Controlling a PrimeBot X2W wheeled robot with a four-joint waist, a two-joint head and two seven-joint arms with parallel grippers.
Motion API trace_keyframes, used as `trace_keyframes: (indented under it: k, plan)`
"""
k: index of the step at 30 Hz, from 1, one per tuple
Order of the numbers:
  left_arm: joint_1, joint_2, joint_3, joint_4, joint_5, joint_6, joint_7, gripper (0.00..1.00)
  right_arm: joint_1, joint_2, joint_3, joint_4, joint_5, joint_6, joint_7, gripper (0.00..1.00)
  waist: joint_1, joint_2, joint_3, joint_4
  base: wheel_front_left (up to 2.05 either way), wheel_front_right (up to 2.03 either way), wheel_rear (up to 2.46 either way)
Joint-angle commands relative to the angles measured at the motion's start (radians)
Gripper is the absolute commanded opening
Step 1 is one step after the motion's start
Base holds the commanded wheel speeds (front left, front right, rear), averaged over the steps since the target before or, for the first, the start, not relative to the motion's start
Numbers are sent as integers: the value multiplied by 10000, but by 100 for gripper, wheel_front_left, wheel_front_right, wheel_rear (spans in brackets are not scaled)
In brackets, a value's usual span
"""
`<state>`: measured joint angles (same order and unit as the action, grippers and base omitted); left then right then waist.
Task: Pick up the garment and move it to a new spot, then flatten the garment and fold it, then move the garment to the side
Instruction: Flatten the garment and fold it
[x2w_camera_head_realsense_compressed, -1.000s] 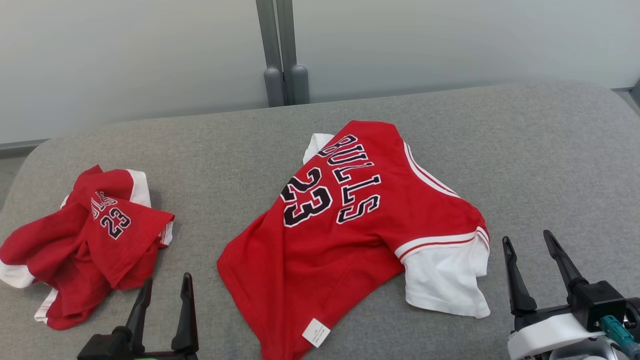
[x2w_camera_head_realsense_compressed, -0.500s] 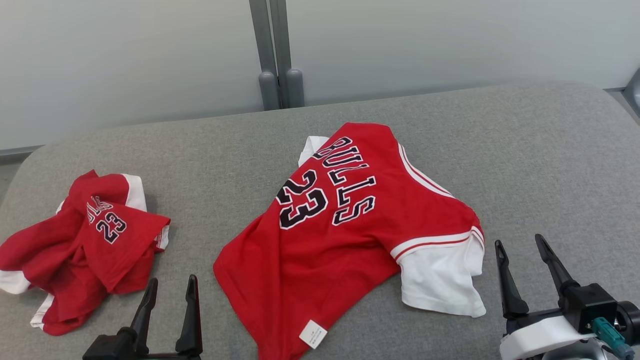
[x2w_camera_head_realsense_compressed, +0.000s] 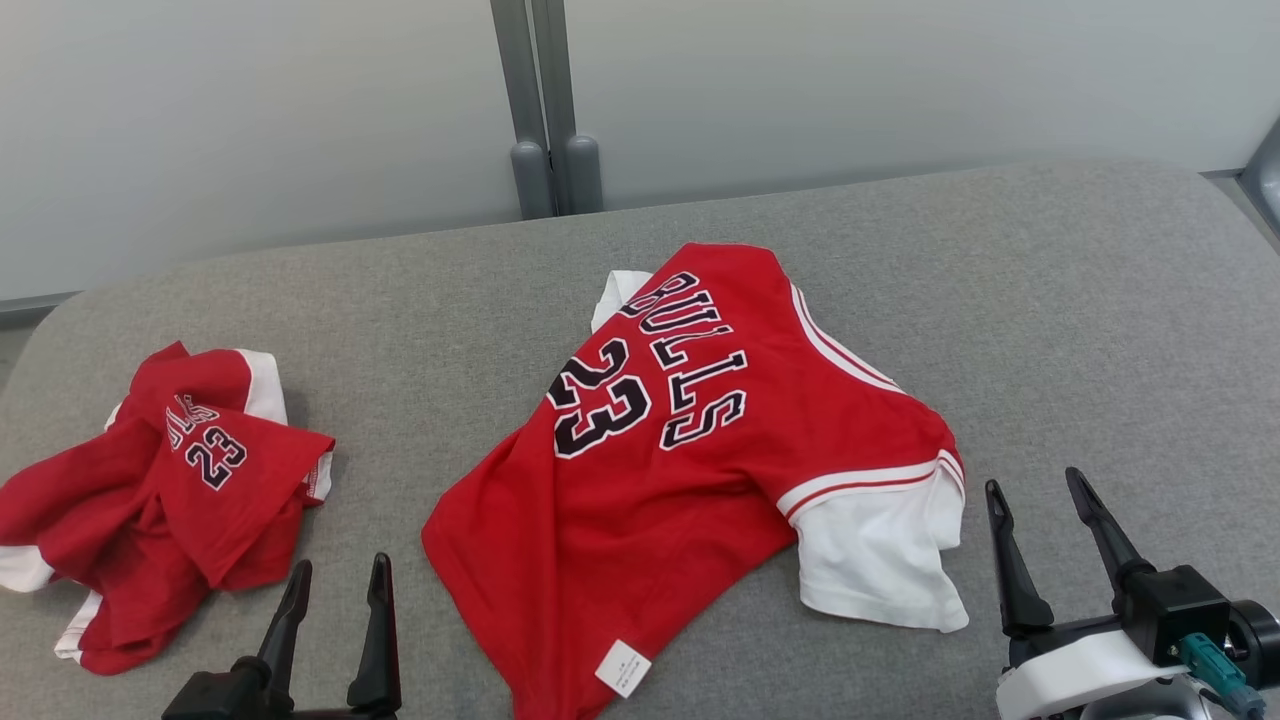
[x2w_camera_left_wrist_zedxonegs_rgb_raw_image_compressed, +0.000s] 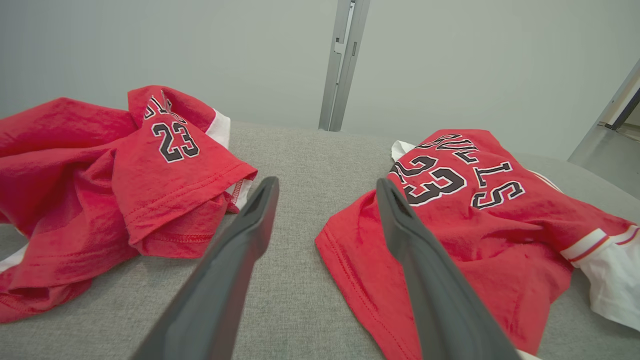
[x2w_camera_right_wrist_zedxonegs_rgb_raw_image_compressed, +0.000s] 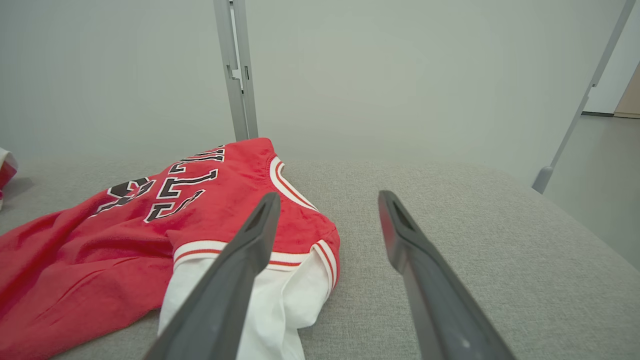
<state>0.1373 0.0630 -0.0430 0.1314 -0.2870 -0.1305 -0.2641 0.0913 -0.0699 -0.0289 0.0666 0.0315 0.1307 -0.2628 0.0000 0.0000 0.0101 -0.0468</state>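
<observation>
Two red jerseys on one grey surface (x2w_camera_head_realsense_compressed: 1050, 300), spread jersey (x2w_camera_head_realsense_compressed: 690, 470) mid-surface, crumpled jersey (x2w_camera_head_realsense_compressed: 170, 500) by the left edge, left gripper (x2w_camera_head_realsense_compressed: 340, 567) at the front edge, right gripper (x2w_camera_head_realsense_compressed: 1033, 478) near the front right corner, both pairs of fingers spread, empty

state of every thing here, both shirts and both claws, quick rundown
big jersey, laid out, wrinkled, not folded, not gripped
small jersey, crumpled in a heap, not gripped
left claw, open, empty
right claw, open, empty
</observation>
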Motion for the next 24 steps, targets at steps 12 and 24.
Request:
trace_keyframes:
  k: [12,24]
  plan:
    - [232,126,-436,406,-155,-3,-2,100,-125,-93,281,-269,-140,1,-31,100,0,0,38,-39,0,0,0]
    - [-308,1437,-4631,1565,-1922,4,1406,100,-755,-495,1293,3592,30,1,198,100,0,0,364,-39,0,0,0]
